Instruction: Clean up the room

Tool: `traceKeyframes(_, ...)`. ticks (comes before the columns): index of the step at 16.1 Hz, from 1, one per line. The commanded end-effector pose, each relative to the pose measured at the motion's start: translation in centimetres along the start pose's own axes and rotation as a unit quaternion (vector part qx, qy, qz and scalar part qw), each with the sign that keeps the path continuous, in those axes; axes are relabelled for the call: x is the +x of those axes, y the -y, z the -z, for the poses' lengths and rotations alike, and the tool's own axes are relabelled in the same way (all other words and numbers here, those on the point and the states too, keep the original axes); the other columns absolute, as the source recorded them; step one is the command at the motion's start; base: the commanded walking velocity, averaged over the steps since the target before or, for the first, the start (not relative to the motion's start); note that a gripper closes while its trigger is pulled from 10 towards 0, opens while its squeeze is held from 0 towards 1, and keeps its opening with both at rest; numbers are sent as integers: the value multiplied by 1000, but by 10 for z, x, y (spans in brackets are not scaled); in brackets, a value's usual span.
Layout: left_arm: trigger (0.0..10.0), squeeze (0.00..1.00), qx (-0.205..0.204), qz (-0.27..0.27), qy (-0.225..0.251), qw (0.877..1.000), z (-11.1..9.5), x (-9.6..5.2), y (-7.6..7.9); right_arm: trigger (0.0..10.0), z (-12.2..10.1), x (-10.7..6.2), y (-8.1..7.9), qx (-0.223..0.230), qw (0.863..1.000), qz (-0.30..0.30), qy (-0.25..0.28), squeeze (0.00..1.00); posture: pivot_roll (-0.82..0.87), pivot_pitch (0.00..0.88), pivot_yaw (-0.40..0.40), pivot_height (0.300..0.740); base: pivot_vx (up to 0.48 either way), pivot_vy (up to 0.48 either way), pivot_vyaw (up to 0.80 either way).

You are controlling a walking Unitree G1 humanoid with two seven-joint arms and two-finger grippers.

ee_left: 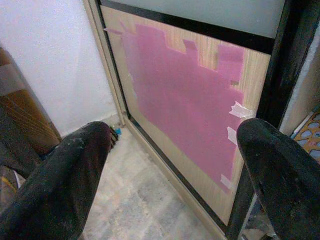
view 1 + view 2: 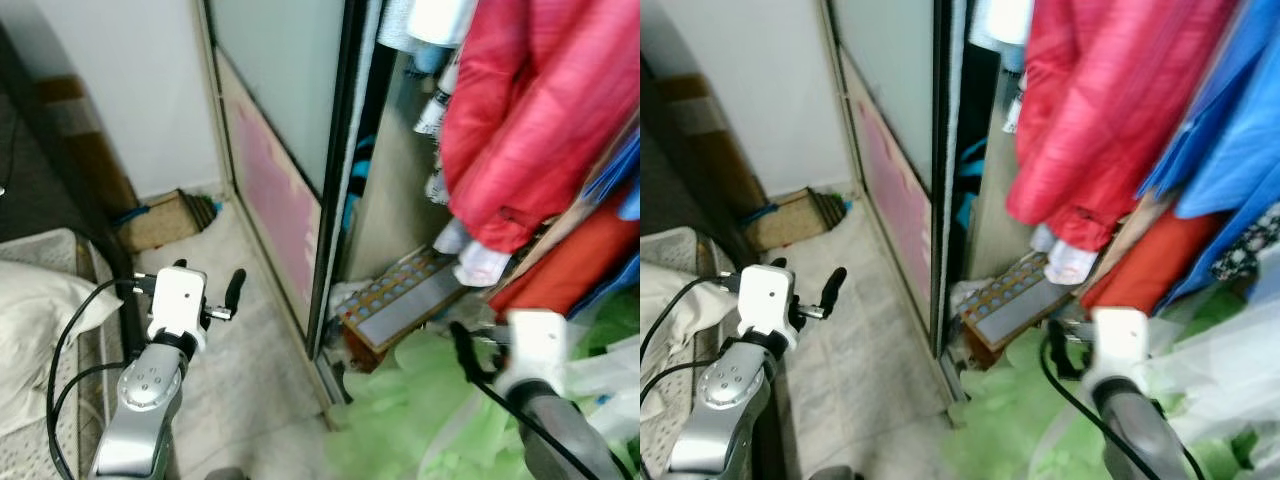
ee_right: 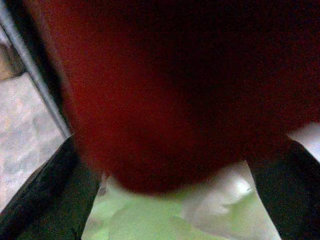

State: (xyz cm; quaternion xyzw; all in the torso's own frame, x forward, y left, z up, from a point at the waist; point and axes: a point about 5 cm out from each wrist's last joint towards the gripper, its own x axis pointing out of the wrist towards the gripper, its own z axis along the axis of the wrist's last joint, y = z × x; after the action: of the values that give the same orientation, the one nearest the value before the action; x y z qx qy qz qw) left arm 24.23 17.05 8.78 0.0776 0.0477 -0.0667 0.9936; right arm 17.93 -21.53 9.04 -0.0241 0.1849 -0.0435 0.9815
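Red fills the open wardrobe: one red jacket hangs at its mouth, a blue garment beside it and a darker red cloth below. Green plastic bags lie heaped at the wardrobe's foot, touching one patterned box that leans against the threshold. Left of the sliding door with its pink sheet, a strip of pale floor stays open between door and bed. The left gripper hovers there, fingers spread wide, holding nothing. The right gripper, fingers apart, hangs over the bags close against red fabric, nothing between them.
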Motion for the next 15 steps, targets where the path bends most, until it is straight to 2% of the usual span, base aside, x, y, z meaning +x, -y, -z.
traceKeyframes(1,10000,0,3,4,3,1000,0,0,2,10000,-3,-5,6,4,1000,14,15,0,-67,28,-47,740,0,0,0)
traceKeyframes(3,10000,0,3,14,7,1000,-2,6,7,10000,10,-22,12,-4,999,28,21,0,-84,30,-40,740,0,0,0)
traceKeyframes(6,10000,0,3,16,10,1000,-3,8,7,10000,-3,-27,9,-11,997,2,71,0,-102,28,-33,740,0,0,0)
traceKeyframes(9,10000,0,1,17,13,1000,-4,9,7,10000,-3,-41,14,-65,995,2,82,0,-101,29,-35,740,0,0,0)
traceKeyframes(10,10000,0,0,14,11,1000,-3,10,6,10000,-9,-40,16,-100,989,14,108,0,-106,30,-34,740,0,0,0)
traceKeyframes(11,10000,0,-1,14,10,1000,-3,10,6,10000,-13,-39,15,-112,986,17,121,0,-108,29,-33,740,0,0,0)
traceKeyframes(12,10000,0,0,16,10,1000,-2,11,7,10000,-22,-35,13,-139,978,23,152,0,-108,29,-33,740,0,0,0)
traceKeyframes(14,10000,0,1,16,15,1000,-4,12,8,10000,-37,-35,10,-227,951,25,207,0,-102,25,-30,740,0,0,0)
traceKeyframes(15,10000,0,2,16,15,1000,-4,12,7,10000,-39,-36,11,-238,947,27,213,0,-103,25,-30,740,0,0,0)
